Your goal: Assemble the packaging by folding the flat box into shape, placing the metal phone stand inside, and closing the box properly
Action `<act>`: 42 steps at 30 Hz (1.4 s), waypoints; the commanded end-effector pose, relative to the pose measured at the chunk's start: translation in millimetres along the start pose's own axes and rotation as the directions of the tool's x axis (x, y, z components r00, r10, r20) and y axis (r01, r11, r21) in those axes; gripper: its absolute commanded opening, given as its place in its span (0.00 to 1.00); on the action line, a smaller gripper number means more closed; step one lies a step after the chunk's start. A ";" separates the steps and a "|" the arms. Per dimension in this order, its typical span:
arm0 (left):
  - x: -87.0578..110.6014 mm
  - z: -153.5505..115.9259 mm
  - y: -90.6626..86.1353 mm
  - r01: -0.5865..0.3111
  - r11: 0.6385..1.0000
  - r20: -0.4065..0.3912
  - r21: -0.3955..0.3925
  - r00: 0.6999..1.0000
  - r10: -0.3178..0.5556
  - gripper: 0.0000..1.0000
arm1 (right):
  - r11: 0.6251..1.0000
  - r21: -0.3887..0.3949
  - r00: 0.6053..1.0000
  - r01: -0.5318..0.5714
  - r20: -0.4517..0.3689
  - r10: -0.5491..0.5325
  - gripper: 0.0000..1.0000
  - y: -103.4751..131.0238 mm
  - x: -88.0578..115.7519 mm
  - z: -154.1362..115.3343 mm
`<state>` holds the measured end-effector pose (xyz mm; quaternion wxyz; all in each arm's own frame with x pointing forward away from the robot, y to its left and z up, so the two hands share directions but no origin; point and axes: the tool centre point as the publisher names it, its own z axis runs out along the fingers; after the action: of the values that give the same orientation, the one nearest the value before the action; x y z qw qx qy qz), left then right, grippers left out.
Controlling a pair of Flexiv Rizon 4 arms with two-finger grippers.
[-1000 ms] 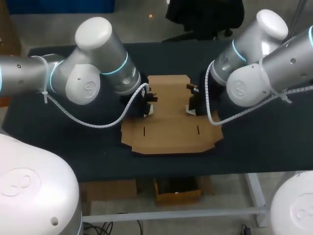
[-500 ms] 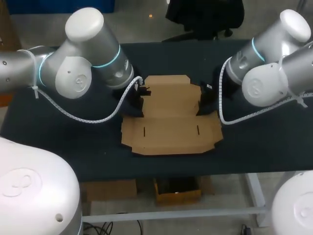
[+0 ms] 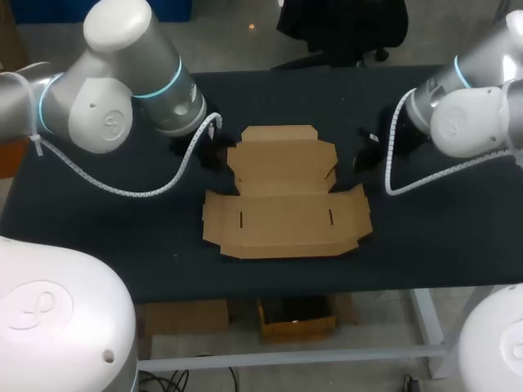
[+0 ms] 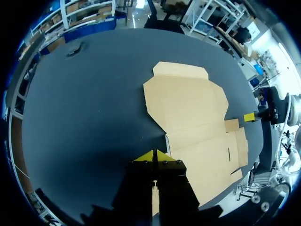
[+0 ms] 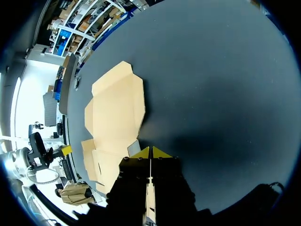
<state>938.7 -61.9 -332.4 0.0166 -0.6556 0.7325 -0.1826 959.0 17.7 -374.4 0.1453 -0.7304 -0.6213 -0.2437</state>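
Head view: flat box (image 3: 282, 196) apart from left fingers (image 4: 146, 157) and right fingers (image 5: 160, 153), both closed.

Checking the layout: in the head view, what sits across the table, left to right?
Grey left robot arm, black left gripper, flat brown cardboard box, black right gripper, grey right robot arm.

Box (image 3: 282, 219) plain tan cardboard; table (image 3: 445, 237) black; 2 arms (image 3: 114, 90) white-grey, teal rings; fingers (image 4: 146, 156) black, yellow tips.
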 end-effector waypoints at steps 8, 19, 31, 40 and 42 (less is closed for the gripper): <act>-16.4 -35.2 13.4 0.024 1.000 -0.005 -0.007 1.000 -0.024 0.00 | 0.998 0.064 0.998 -0.009 -0.068 0.013 0.00 -2.6 -21.6 -29.1; -30.8 -50.0 22.2 0.058 0.998 -0.022 -0.028 0.998 -0.059 0.00 | 0.997 0.080 0.997 -0.008 -0.081 0.015 0.00 -4.7 -30.8 -43.4; -34.2 -67.2 46.5 0.076 0.997 -0.020 -0.025 0.997 -0.076 0.00 | 0.996 0.092 0.996 -0.018 -0.083 0.026 0.00 -27.4 -37.1 -52.8; -33.1 -79.7 75.8 0.090 0.996 -0.008 -0.022 0.996 -0.090 0.00 | 0.995 0.097 0.998 -0.022 -0.062 0.028 0.00 -52.7 -40.9 -63.1; -33.2 -82.2 82.6 0.092 0.996 -0.005 -0.019 0.996 -0.092 0.00 | 0.995 0.098 0.998 -0.025 -0.057 0.030 0.00 -58.0 -43.0 -64.2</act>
<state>856.7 -6.6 -291.1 -0.0099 -0.6873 0.7060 -0.1707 897.1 -38.0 -352.2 0.2080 -0.7223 -0.6193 -0.2268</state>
